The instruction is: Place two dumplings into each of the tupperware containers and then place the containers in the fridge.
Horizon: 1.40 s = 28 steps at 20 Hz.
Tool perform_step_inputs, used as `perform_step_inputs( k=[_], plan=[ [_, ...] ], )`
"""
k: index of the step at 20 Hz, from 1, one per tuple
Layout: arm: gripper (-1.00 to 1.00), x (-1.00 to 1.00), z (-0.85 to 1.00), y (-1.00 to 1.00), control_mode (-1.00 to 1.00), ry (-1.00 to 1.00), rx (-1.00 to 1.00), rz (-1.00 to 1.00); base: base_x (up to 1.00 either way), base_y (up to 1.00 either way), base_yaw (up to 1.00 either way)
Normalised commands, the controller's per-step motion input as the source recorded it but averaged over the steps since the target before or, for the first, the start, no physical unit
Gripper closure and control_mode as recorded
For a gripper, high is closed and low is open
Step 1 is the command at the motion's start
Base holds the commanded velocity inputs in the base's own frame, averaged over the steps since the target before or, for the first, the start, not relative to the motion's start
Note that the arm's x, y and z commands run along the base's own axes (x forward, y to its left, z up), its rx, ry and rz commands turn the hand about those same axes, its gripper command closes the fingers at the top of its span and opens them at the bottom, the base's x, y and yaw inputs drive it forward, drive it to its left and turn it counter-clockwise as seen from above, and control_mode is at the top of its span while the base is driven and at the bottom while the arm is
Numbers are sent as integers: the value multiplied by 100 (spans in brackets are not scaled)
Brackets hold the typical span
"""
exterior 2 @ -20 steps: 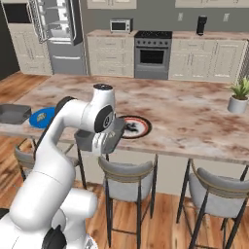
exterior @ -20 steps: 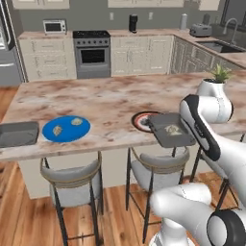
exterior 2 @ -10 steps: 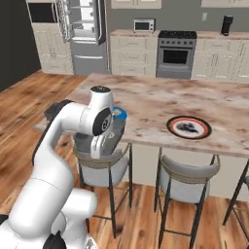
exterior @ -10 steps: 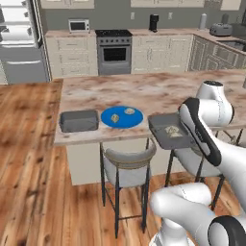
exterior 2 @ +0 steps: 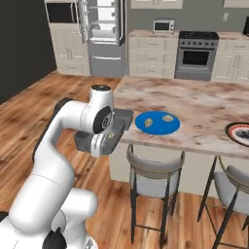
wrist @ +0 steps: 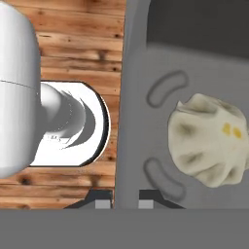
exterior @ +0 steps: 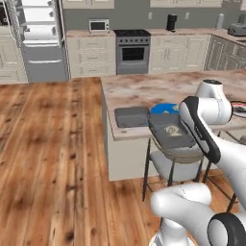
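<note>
While the gripper (wrist: 119,198) is clamped on the rim of a tub (exterior: 171,133) with a dumpling (wrist: 211,141) inside, held off the counter (exterior: 144,86) edge above a stool (exterior: 175,161), second tub (exterior: 131,116) sits beside the blue plate (exterior 2: 157,123); fridge (exterior: 38,41) open far back.

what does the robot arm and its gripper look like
The arm is glossy white, built of thick rounded segments, with dark grey to black rings and round caps at the joints. The gripper has two small dark finger tips with paler square pads. No cables are visible.
</note>
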Motion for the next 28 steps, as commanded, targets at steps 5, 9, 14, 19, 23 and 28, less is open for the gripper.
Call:
perform_step_inputs(
  k=[5, 9, 14, 19, 23, 28],
  plan=[
    [100, 0, 0, 0, 100, 0, 0, 0, 58, 100, 0],
    [100, 0, 0, 0, 100, 0, 0, 0, 92, 100, -2],
    [100, 0, 0, 0, 100, 0, 0, 0, 90, 100, -1],
    [100, 0, 0, 0, 100, 0, 0, 0, 100, 100, 0],
    [100, 0, 0, 0, 100, 0, 0, 0, 100, 100, 0],
    [100, 0, 0, 0, 100, 0, 0, 0, 100, 57, 0]
  ],
)
